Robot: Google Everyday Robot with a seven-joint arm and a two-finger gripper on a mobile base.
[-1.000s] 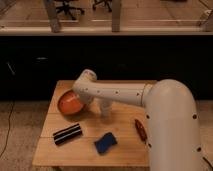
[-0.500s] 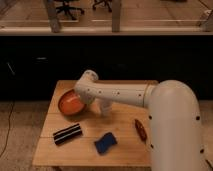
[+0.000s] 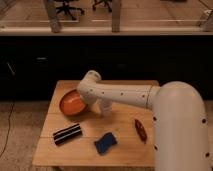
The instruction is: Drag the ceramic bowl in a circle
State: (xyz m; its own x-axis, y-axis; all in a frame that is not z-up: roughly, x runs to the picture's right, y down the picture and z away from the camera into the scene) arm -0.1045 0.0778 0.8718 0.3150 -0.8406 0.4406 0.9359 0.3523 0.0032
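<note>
The ceramic bowl (image 3: 71, 103) is a round, glossy orange-red bowl on the left part of the wooden table (image 3: 125, 142). My white arm reaches across from the right, and its gripper (image 3: 86, 101) is at the bowl's right rim, hidden behind the wrist. A small whitish cup (image 3: 105, 107) stands just right of the gripper, under the arm.
A black ribbed bar (image 3: 67, 133) lies at the front left, a blue sponge (image 3: 105, 143) at the front middle, a dark red oblong item (image 3: 140, 129) to the right. A dark counter wall stands behind the table; the floor lies to the left.
The arm has barely shifted; the bowl still sits on the table's left side.
</note>
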